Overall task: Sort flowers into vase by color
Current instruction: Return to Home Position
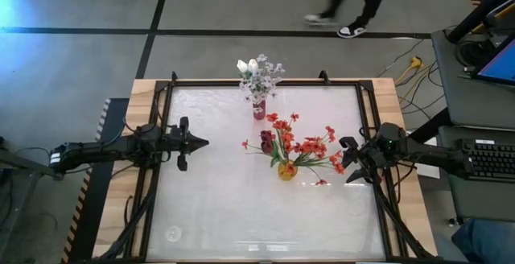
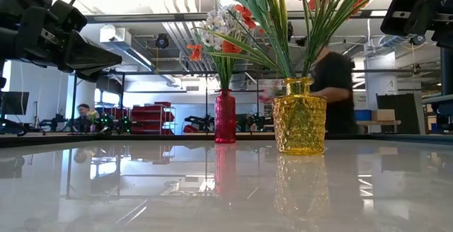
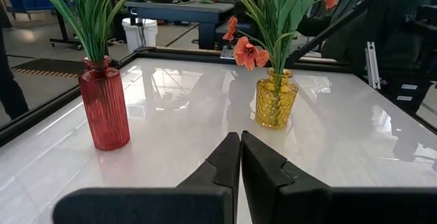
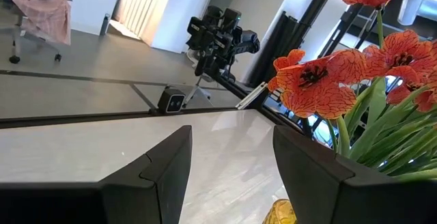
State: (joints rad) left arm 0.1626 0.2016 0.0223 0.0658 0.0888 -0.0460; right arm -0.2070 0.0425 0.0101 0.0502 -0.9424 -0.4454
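Observation:
A yellow glass vase (image 1: 287, 170) stands near the table's middle right and holds red-orange blossom clusters (image 1: 310, 145) and a dark red tulip (image 1: 266, 141) by their green stems. A red vase (image 1: 258, 108) stands at the far middle and holds white tulips and white sprays (image 1: 259, 72). Both vases show in the low view: the red vase (image 2: 224, 116) and the yellow vase (image 2: 300, 115). My left gripper (image 1: 203, 143) is shut and empty, above the table left of the vases. My right gripper (image 1: 352, 161) is open and empty, just right of the red-orange blossoms (image 4: 328, 74).
A black frame (image 1: 265, 81) runs round the white glossy tabletop. A person's legs (image 1: 354, 6) show on the floor beyond the far edge. A desk with a keyboard (image 1: 487, 159) stands to the right. Bare tabletop lies toward the near edge.

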